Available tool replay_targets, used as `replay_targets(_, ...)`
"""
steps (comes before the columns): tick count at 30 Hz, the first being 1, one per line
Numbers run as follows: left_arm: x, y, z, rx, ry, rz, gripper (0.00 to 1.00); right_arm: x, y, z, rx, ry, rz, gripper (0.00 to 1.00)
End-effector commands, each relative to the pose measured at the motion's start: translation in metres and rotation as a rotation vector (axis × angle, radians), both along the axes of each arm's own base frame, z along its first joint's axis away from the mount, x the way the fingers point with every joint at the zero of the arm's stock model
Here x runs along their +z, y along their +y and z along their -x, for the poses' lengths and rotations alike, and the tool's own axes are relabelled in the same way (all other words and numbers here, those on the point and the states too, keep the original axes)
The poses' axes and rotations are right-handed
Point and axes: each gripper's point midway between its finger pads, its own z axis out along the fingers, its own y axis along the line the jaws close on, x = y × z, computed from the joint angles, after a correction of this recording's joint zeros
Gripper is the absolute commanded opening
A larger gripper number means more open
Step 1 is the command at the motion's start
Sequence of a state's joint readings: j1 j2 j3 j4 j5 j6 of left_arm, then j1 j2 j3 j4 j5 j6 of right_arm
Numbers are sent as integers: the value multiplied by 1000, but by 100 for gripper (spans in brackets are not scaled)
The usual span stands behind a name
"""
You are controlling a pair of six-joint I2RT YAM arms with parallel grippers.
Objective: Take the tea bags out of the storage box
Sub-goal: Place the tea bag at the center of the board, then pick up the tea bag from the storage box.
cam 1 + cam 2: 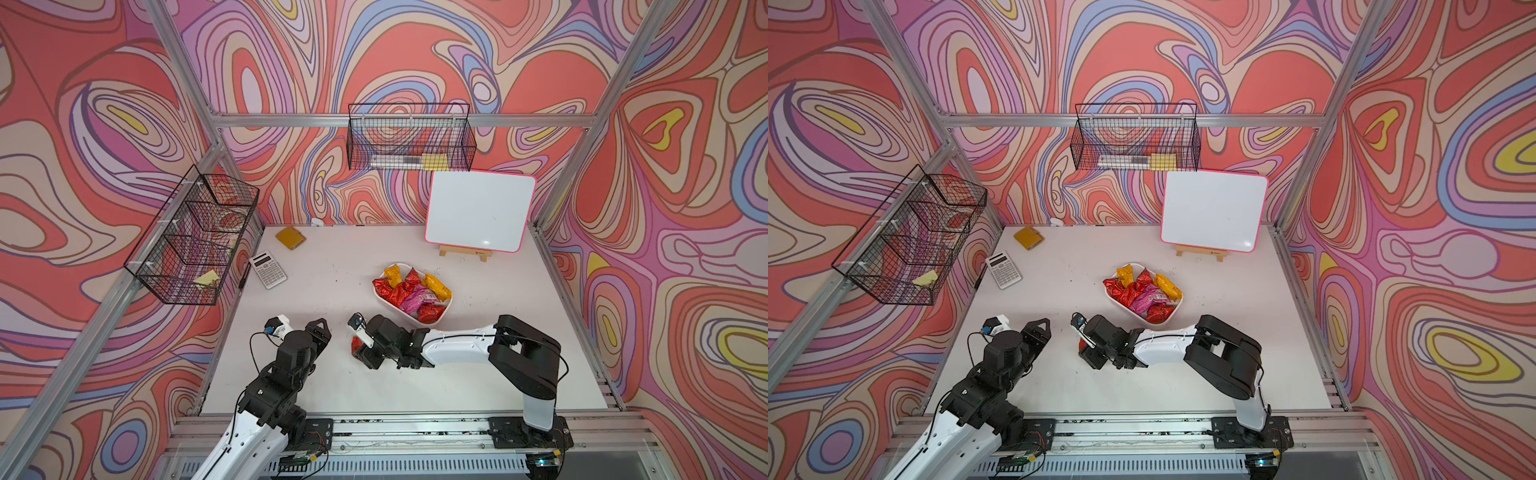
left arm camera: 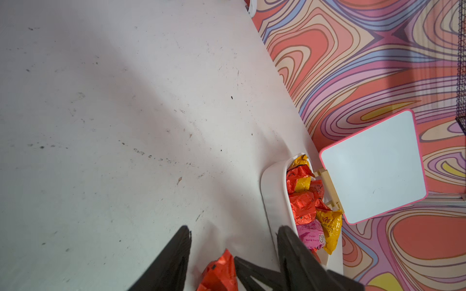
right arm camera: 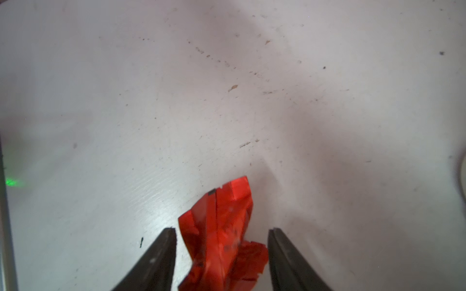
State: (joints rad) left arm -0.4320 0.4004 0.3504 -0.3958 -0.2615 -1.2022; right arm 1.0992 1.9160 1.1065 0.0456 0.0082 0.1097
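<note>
The white storage box [image 1: 388, 305] [image 1: 1121, 306] [image 2: 274, 196] sits mid-table, heaped with red, yellow-orange and pink tea bags [image 1: 409, 291] [image 1: 1142, 293] [image 2: 302, 206]. One red tea bag [image 1: 355, 344] [image 1: 1082, 345] [image 3: 222, 226] is outside the box, to its front left, low over the table. My right gripper [image 1: 362, 354] [image 3: 222, 231] is open around it, with both fingers standing off its sides. My left gripper [image 1: 322, 328] [image 2: 234, 229] is open just left of the right one. That red tea bag [image 2: 219, 272] shows low between the left fingers, and they are not closed on it.
A pink-edged whiteboard [image 1: 480, 212] stands on a wooden easel behind the box. A calculator [image 1: 268, 270] and a mustard pad [image 1: 291, 237] lie at the back left. Black wire baskets hang on the left wall [image 1: 195, 237] and the back wall [image 1: 409, 141].
</note>
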Motion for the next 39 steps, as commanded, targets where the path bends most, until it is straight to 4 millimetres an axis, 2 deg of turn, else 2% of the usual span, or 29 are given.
replay_targets(1,1,-6,3,-71,10,-41,62,56,7,-10,-35,-70,-101,72)
replay_targets(5,26,-32,-12,-188,-51,-15,63,112,-17,-28,-136,-129,-146,78)
replay_targets(8,43,-57,-25,-292,-69,6,64,132,-48,-49,-266,-122,-156,77)
replay_targets(10,49,-74,-33,-353,-70,19,65,137,-75,-65,-372,-94,-153,76)
replay_targets(11,61,-85,-37,-383,-91,23,66,138,-88,-72,-423,-82,-150,76)
replay_targets(14,70,-112,-44,-441,-103,-10,68,138,-133,-90,-579,-41,-131,75)
replay_targets(18,72,-150,-54,-518,-100,-42,70,137,-189,-104,-749,25,-128,75)
replay_targets(21,75,-182,-65,-601,-93,-132,70,135,-217,-108,-811,76,-160,75)
replay_targets(25,71,-217,-82,-762,-47,-357,70,134,-238,-105,-852,105,-185,75)
replay_targets(28,52,-229,-89,-897,47,-551,70,134,-250,-101,-874,95,-189,75)
replay_targets(34,26,-237,-100,-1077,176,-838,71,133,-262,-92,-886,73,-188,76)
replay_targets(39,14,-241,-114,-1117,204,-944,72,134,-266,-89,-893,63,-195,75)
